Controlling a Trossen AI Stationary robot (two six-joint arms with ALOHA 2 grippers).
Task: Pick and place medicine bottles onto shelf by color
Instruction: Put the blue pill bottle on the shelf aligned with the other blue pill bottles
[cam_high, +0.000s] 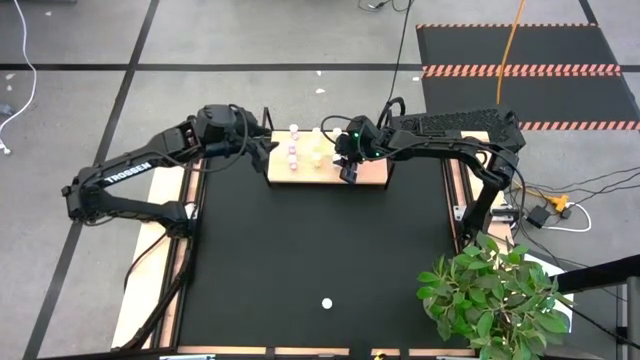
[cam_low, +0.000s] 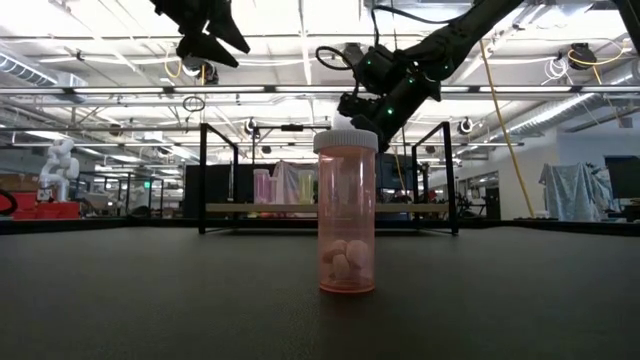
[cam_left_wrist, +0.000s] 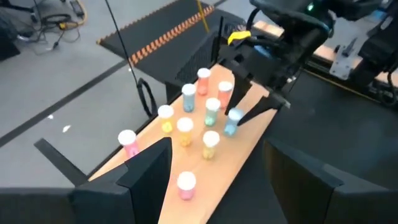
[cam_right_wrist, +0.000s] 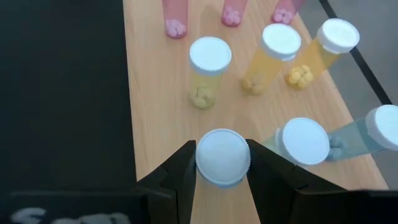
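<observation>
The light-wood shelf (cam_high: 328, 165) stands at the table's far middle on thin black brackets. Several white-capped medicine bottles stand on it in pink, yellow and blue (cam_left_wrist: 212, 112). My right gripper (cam_right_wrist: 222, 163) hovers over the shelf's right part, shut on one blue bottle (cam_left_wrist: 233, 121) next to two other blue ones (cam_right_wrist: 303, 142). My left gripper (cam_left_wrist: 217, 163) hangs open and holding nothing above the shelf's left end (cam_high: 268, 148). A lone pink bottle (cam_low: 346, 212) stands on its base on the black table near the front edge (cam_high: 326, 303). My right gripper pinches the bottle's white cap (cam_right_wrist: 222, 157) between its two fingers, one on each side of the cap's rim. The fingers slant down from above, coming from the table's right. The bottle stays upright. The cap hides whether its base rests on the board.
Black bracket uprights (cam_low: 203, 175) rise at both ends of the shelf. A potted plant (cam_high: 495, 295) stands at the table's near right corner. The wide black tabletop (cam_high: 300, 250) lies between the shelf and the lone pink bottle.
</observation>
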